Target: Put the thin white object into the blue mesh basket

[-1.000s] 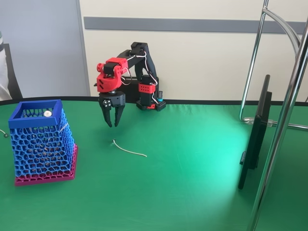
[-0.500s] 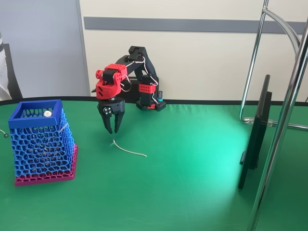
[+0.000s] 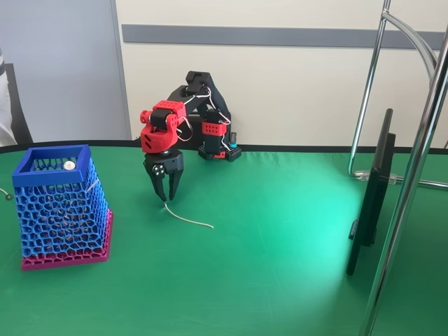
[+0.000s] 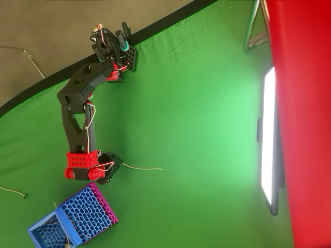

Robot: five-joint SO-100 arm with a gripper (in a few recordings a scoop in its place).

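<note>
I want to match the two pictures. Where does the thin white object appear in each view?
Fixed view: the thin white object lies on the green cloth, left of centre, starting just below the gripper.
Overhead view: lower left of centre, extending right from the gripper.
Shared landmark: the blue mesh basket.

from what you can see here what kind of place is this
Likely a lab or demo tabletop for robot practice: a green cloth-covered table, a small red and black arm with its fingers over a thin white object, and a blue mesh basket as target.
</note>
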